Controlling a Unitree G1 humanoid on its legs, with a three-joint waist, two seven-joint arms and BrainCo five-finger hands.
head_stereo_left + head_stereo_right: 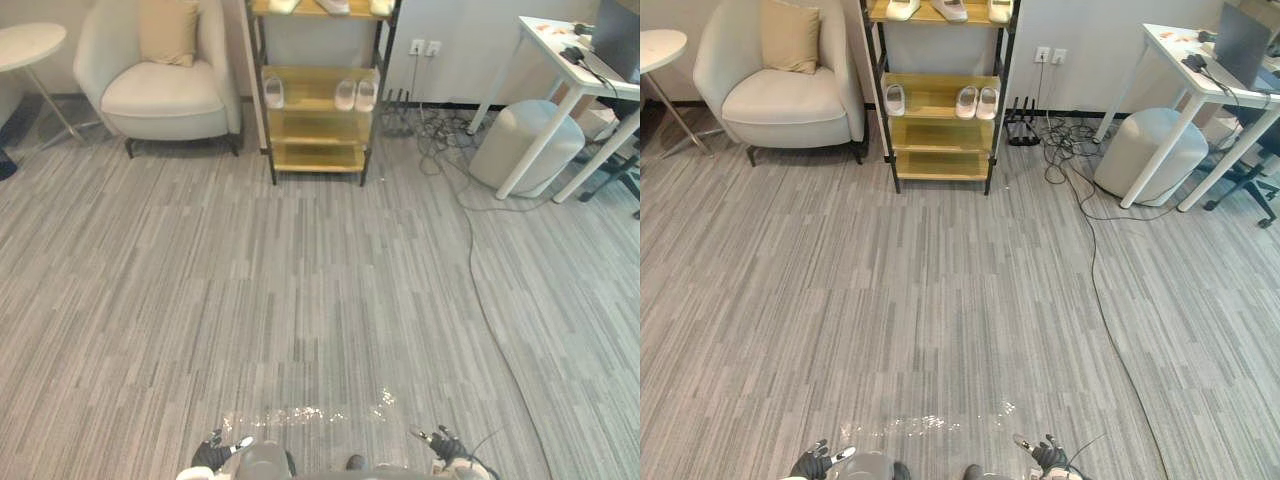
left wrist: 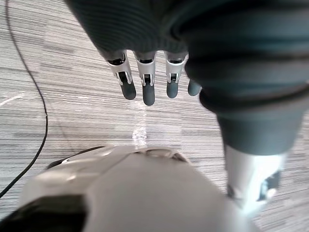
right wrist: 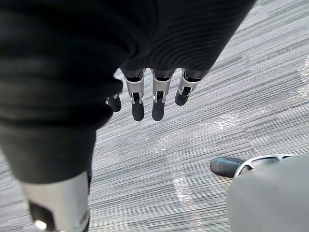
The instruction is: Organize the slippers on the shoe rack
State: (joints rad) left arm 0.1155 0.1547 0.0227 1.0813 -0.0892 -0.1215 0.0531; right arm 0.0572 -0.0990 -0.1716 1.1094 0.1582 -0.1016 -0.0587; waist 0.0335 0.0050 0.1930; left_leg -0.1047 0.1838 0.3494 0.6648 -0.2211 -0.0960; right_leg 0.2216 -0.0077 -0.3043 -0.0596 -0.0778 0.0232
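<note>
The shoe rack, black-framed with wooden shelves, stands far ahead against the wall. Its middle shelf carries a single white slipper on the left and a white pair on the right. More white slippers line the top shelf, cut off by the picture's edge. My left hand and right hand hang low at the near edge, far from the rack. In the wrist views the left hand's fingers and the right hand's fingers point straight down over the carpet, open and holding nothing.
A pale armchair with a cushion stands left of the rack, a round white table beyond it. To the right are a white pouf, a white desk and cables trailing across the grey carpet.
</note>
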